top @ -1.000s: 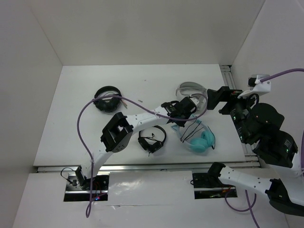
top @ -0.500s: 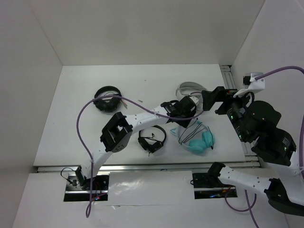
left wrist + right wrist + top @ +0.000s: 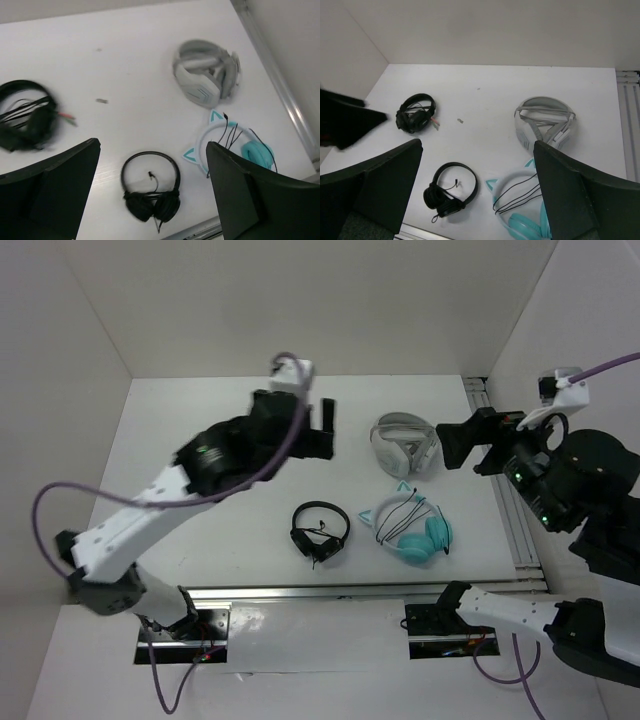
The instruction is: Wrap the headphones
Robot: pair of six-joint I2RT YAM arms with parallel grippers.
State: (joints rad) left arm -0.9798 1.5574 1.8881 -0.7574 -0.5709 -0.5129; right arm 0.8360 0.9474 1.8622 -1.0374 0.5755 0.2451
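Hovers over the far middle of the table (image 3: 250,550): left gripper (image 3: 322,430), jaws spread, empty. Lies near and right of it: the headphones (image 3: 412,530), band (image 3: 388,508) far-left, earcups (image 3: 428,540) near-right, cable (image 3: 405,516) draped across. Hangs closer, far-right of them: right gripper (image 3: 468,445), jaws apart, empty.

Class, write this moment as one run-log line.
left pincer: open, aloft | right pincer: open, aloft | teal headphones: on table, untouched
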